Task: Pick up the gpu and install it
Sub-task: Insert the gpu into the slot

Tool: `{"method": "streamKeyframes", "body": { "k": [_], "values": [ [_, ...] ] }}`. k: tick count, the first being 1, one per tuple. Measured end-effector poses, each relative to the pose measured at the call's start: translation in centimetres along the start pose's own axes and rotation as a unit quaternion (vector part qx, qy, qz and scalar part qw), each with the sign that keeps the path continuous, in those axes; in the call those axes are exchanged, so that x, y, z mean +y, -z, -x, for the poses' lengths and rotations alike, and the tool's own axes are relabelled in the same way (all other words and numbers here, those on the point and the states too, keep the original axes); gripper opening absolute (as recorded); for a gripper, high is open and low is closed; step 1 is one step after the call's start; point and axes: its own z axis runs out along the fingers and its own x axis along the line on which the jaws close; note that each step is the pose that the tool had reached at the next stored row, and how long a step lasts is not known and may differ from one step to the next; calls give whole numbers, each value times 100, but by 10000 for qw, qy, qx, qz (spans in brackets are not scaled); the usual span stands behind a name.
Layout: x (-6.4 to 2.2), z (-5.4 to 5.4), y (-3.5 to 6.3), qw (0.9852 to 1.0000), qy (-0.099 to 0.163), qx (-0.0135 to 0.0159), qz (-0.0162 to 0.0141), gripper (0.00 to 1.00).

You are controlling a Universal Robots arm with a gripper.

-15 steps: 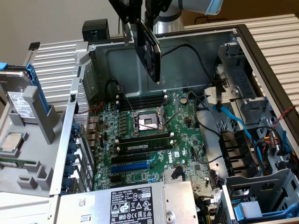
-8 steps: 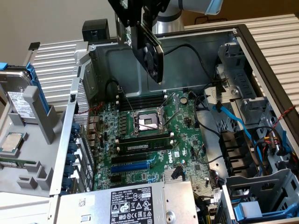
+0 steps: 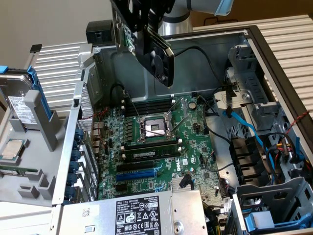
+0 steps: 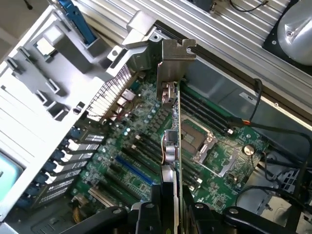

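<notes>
Our fingers [image 4: 156,214] are clamped on the gpu [image 3: 162,59], one pressed to each flat face of the card. They grip it near the middle of its length. We see the arm [image 3: 193,9] entering at the top of the exterior view, with its wrist turned downward so that the fingers point into the open computer case [image 3: 274,58].

The gpu hangs in the air below the fingers, tilted rather than plumb. Its black fan shroud faces the exterior view's front left and the bare back of its board faces the exterior view's back right. It touches nothing but the fingers and sits well above the motherboard [image 3: 195,142], over the part of the board near the CPU socket [image 3: 153,128].

From the wrist we look along the card edge-on. It runs straight out from between the fingers, and its bracket end reaches towards the perforated grille [image 4: 114,97] at the case's edge, while the socket lies just to one side of the card's line.

Lower on the board, the blue expansion slot [image 3: 137,174] lies between a black memory module [image 3: 146,154] and the power supply [image 3: 142,213]. Outside the case, on the exterior view's left, a hard drive [image 3: 17,100] stands in a grey holder.
</notes>
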Motion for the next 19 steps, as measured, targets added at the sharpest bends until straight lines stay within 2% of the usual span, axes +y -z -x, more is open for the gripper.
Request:
{"method": "streamKeyframes", "body": {
  "k": [5,9,14,19],
  "values": [
    [-3,4,-1,9991,414,62,-14,27],
    [-5,7,0,9972,737,111,-25,27],
    [-11,15,0,9934,1131,170,-39,27],
    [-16,23,1,9885,1493,225,-51,27]
  ]
}}
